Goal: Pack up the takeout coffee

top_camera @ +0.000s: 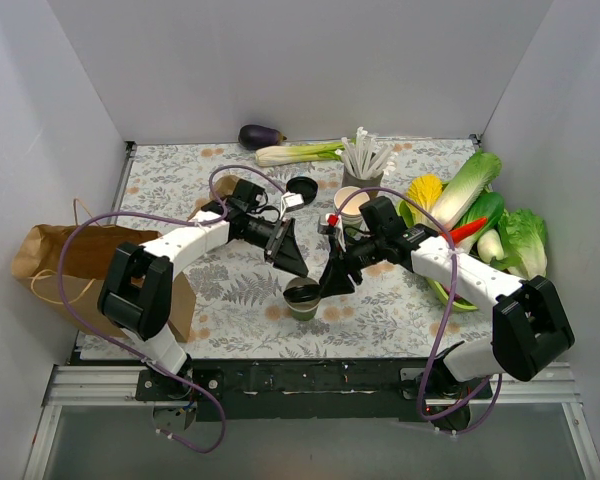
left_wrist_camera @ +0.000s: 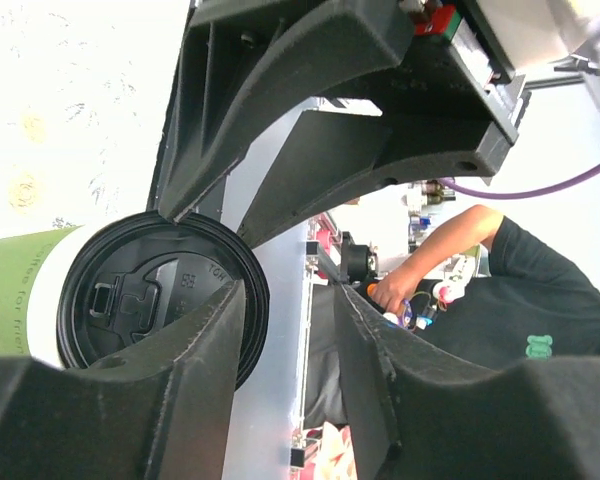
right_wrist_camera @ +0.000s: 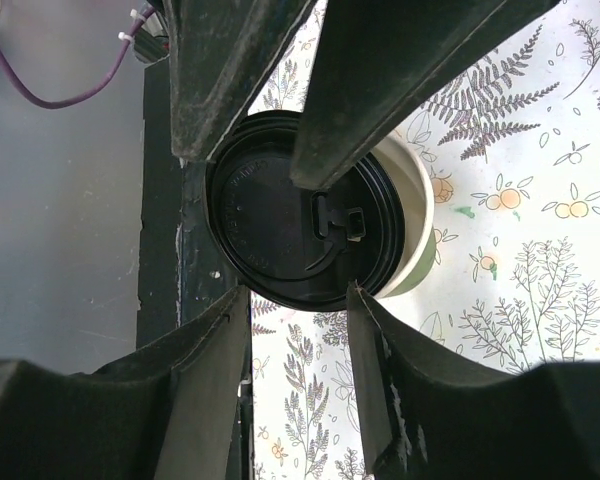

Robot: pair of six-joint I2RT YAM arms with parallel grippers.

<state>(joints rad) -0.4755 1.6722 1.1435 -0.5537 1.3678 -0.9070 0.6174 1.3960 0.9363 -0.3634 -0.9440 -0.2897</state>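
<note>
The floral table [top_camera: 230, 300] carries the takeout coffee [top_camera: 302, 300], a loose black lid [top_camera: 302, 187] and an eggplant [top_camera: 261, 136].

Your takeout coffee [top_camera: 302, 298] is 1 small paper cup, cream-white up by the rim and green lower down. The round black lid [right_wrist_camera: 280, 225] is tilted on top, not yet seated, with its little flip tab and raised lettering showing. It's standing upright on the fern-print tablecloth [top_camera: 230, 300], roughly midway left to right and toward the near edge. In the left wrist view you get the lid almost face-on, with a strip of green side wall and some pale print peeking out at the left.
</note>
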